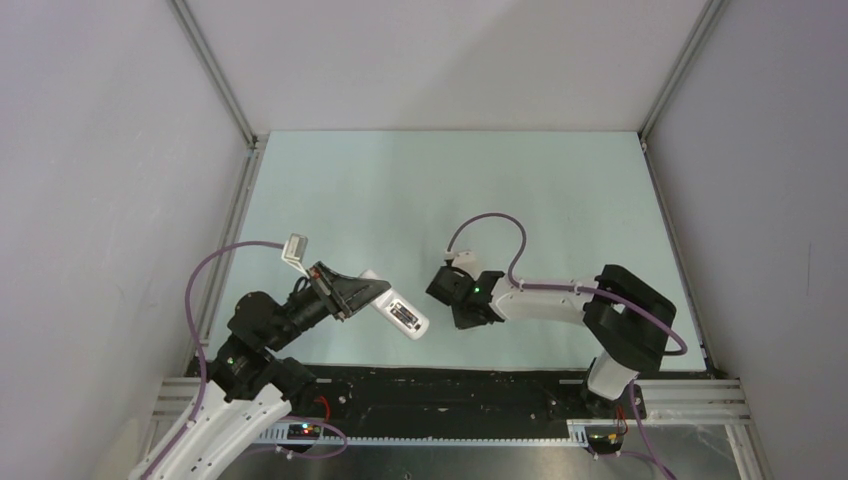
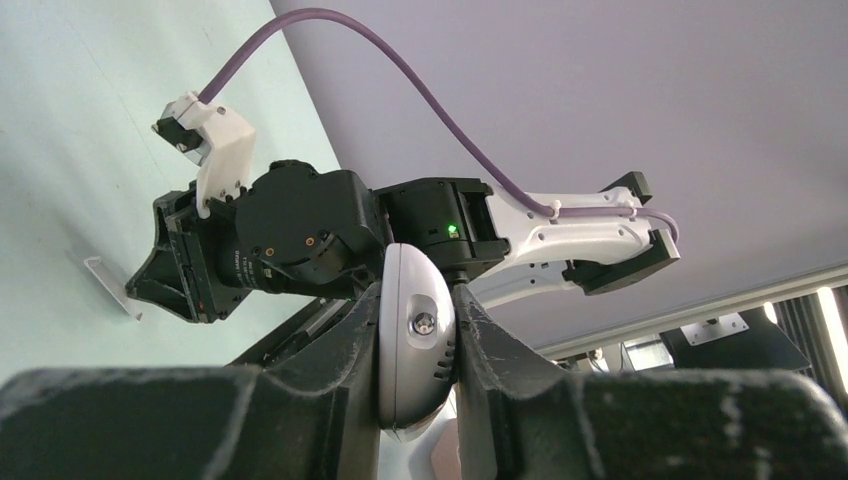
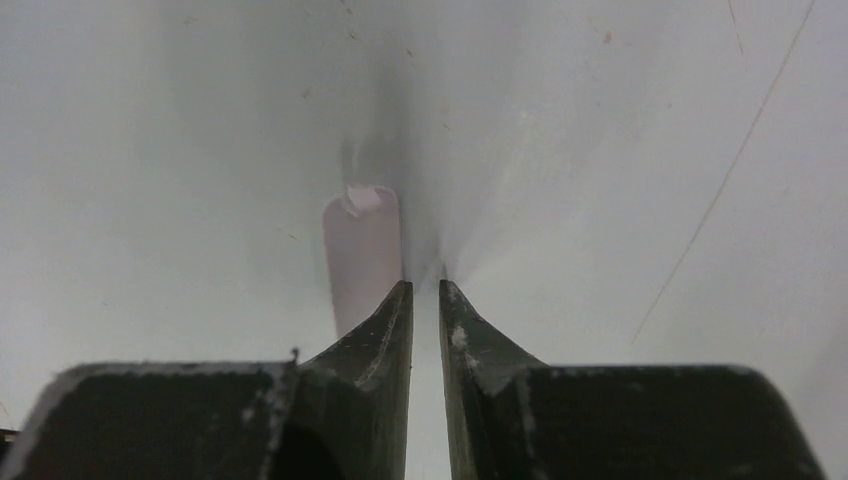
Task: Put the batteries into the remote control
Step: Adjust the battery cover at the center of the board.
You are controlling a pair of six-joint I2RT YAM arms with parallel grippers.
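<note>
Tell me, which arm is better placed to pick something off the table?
Probably right: the right gripper is low over the table, fingers slightly apart and empty, beside a pale flat piece. The left gripper is shut on the remote control.

Pale grey walls [image 1: 90, 180] on three sides, aluminium corner posts [image 1: 212, 68], mint-green tabletop [image 1: 450, 180], black strip [image 1: 450, 390] along near edge.

top: overhead, far | wrists: close | right: maybe facing table [image 3: 620, 150]

The pale green table [image 1: 400, 190] bears one small flat white cover piece [image 2: 108, 287].
</note>
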